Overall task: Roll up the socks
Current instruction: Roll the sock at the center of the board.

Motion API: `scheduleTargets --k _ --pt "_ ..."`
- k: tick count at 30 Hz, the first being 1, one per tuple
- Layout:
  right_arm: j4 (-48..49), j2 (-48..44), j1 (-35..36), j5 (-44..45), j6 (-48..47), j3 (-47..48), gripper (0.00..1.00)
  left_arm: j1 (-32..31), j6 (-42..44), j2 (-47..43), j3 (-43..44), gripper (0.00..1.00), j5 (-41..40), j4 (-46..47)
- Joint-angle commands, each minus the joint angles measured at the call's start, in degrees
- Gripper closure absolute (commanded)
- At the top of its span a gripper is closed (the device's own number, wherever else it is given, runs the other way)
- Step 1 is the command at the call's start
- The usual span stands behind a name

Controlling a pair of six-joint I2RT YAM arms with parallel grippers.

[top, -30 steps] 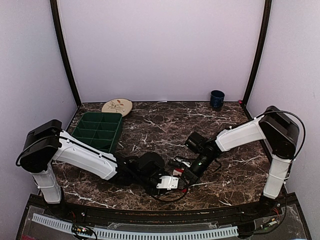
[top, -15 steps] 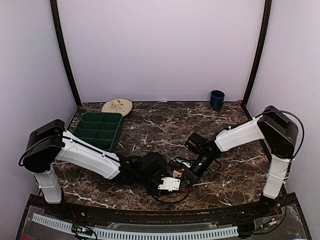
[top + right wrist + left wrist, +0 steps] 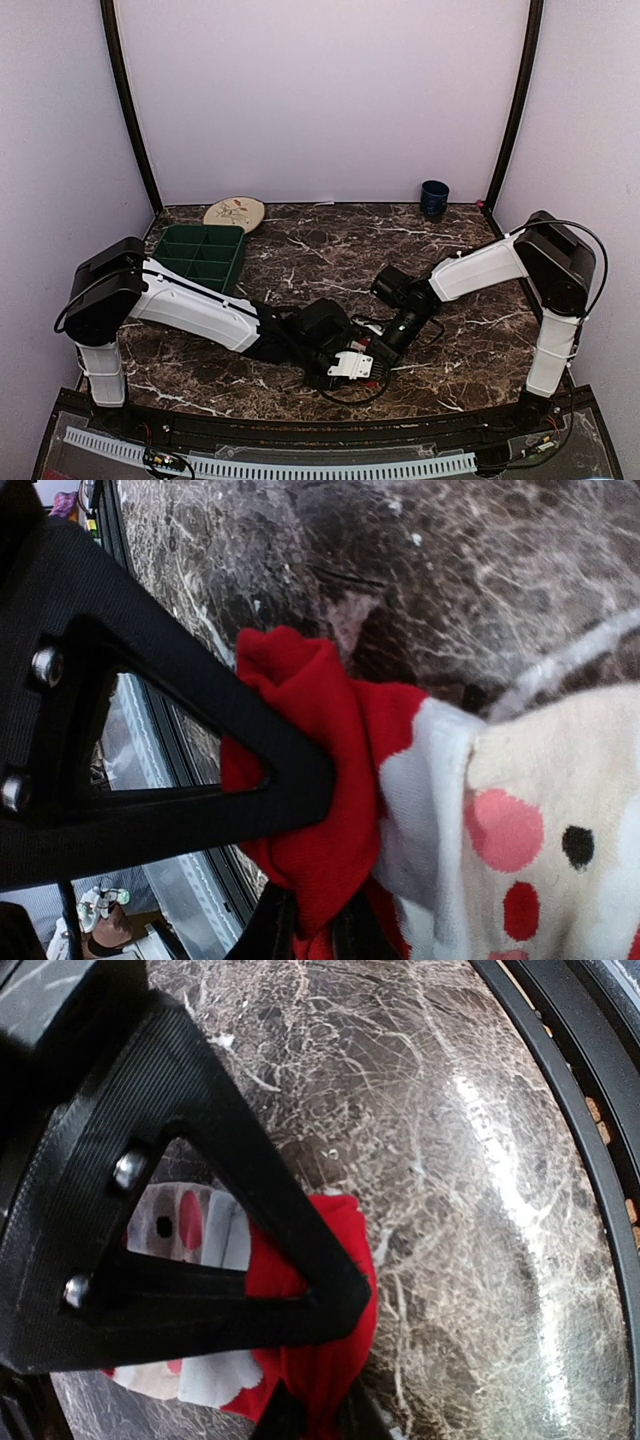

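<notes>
Far left, a green tray (image 3: 200, 229) sits on the marble table (image 3: 330, 250), with a round plate (image 3: 234, 212) just behind it by the back wall. The left arm (image 3: 200, 312) stretches low along the near side toward the middle. There the left gripper (image 3: 320, 1370) is down on the red sock (image 3: 345, 1235): jaws narrow, red fabric bunched and pinched between them, the white patterned part showing behind the upper finger. The sock lies on the table near the front edge, about centre, between the two grippers. On its other side the right gripper (image 3: 305, 855) has jaws narrow too, clamped on a fold of red, the white, pink-dotted part spread just beside it. Far back right, a blue cup (image 3: 434, 197) stands well apart.
</notes>
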Motion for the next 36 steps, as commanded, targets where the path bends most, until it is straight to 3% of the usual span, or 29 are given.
scheduleTargets --k 1,5,12,22,36 --pt "0.27 0.27 -0.70 0.49 -0.39 1.24 0.86 0.87 -0.38 2.17 3.49 0.90 4.99 -9.15" --pt "1.38 -1.00 -1.47 2.19 0.94 0.49 0.73 1.83 -0.97 3.78 6.56 0.93 7.81 -15.02" --pt "3.71 -3.97 -3.60 4.08 4.06 -1.92 0.59 4.12 -3.35 5.83 10.78 0.93 11.25 -23.40" --pt "5.08 -6.71 -6.22 6.95 5.97 -4.55 0.58 7.26 -6.30 6.14 12.33 0.93 14.22 -30.36" --pt "8.28 -16.75 -7.37 19.37 9.89 -7.63 0.58 11.79 -10.79 11.14 23.32 0.94 25.85 -46.04"
